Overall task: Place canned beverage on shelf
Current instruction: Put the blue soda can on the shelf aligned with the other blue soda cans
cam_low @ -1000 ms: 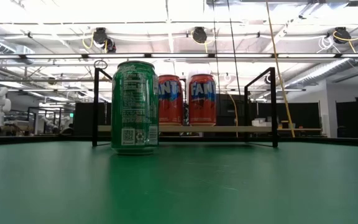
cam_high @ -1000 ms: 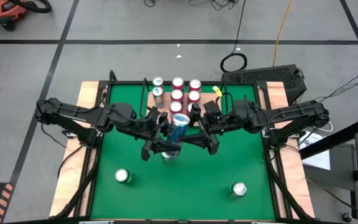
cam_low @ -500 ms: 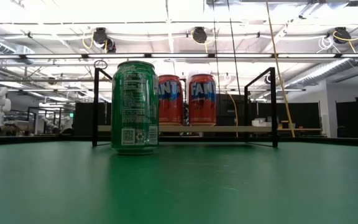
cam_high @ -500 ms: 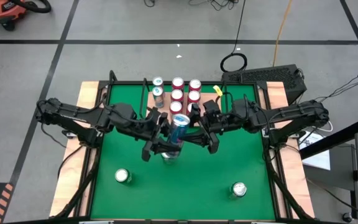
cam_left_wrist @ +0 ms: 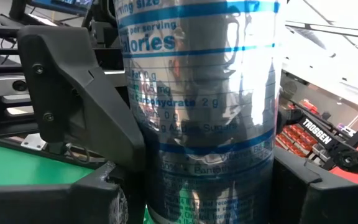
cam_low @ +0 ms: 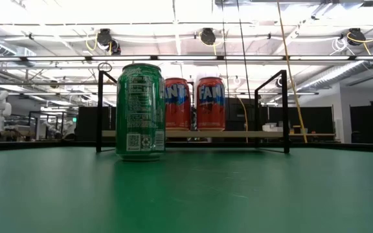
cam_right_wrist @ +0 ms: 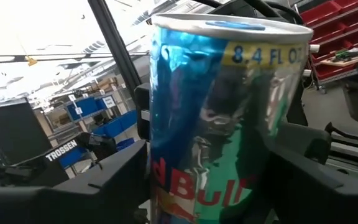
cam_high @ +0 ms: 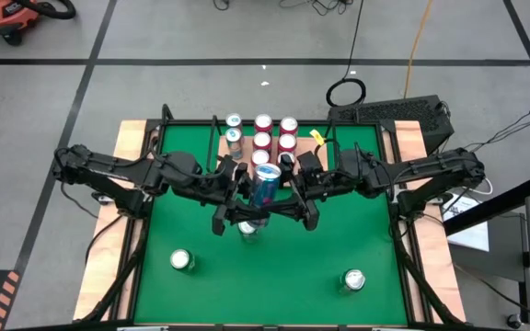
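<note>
Centre of the high view: slim blue-and-silver can [cam_high: 265, 186] held off the green mat [cam_high: 357, 230] between both arms. Left gripper [cam_high: 239, 204] clamped on it; right gripper [cam_high: 294, 200] pressed round the other side, jaws part open. Shifted slightly up-frame since a second ago, toward the shelf [cam_high: 244, 173] holding red cans [cam_high: 275, 131]. Transfer probably under way; placing not yet done.

1. Left gripper [cam_high: 239, 213] reached in over the table's middle, fingers closed round a slim can [cam_high: 264, 187].
2. Right gripper [cam_high: 294, 208] opposite, meeting it, fingers flanking the same can.
</note>
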`<state>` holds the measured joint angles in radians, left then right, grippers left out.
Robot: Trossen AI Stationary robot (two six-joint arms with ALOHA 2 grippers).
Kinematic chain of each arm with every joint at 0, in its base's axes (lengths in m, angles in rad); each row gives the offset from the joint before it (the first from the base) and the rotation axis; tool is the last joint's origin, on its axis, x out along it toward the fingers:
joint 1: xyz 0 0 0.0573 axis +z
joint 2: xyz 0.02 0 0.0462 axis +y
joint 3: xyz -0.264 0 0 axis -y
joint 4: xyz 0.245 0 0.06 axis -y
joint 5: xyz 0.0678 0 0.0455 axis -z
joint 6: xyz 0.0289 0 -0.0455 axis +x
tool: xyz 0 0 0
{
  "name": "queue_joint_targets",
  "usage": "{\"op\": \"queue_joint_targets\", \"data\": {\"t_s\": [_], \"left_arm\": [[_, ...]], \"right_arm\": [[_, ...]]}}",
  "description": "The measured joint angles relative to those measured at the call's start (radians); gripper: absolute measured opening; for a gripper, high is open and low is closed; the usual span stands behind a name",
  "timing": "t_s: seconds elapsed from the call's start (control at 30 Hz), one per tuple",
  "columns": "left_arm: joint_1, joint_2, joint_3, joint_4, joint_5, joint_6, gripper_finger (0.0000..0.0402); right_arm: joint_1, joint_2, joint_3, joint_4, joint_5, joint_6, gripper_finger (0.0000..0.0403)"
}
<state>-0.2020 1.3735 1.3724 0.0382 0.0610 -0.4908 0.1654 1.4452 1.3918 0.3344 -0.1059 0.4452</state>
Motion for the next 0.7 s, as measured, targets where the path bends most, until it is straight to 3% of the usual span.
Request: {"op": "queue_joint_targets", "data": {"t_s": [0.23, 0.43, 0.7], "left_arm": [[0.0, 0.0, 0.0, -0.014, -0.001, 0.002, 0.0226], [-0.003, 0.0, 0.0, -0.022, -0.034, -0.004, 0.023], [-0.001, -0.018, 0.0, -0.074, -0.131, -0.082, 0.0319]], "right_arm": [[0.0, 0.001, 0.0, 0.0, -0.003, -0.013, 0.0228], [0.0, 0.001, -0.001, 0.0, -0.007, -0.013, 0.023], [-0.002, -0.024, -0.001, -0.05, 0.024, -0.012, 0.0234]]}}
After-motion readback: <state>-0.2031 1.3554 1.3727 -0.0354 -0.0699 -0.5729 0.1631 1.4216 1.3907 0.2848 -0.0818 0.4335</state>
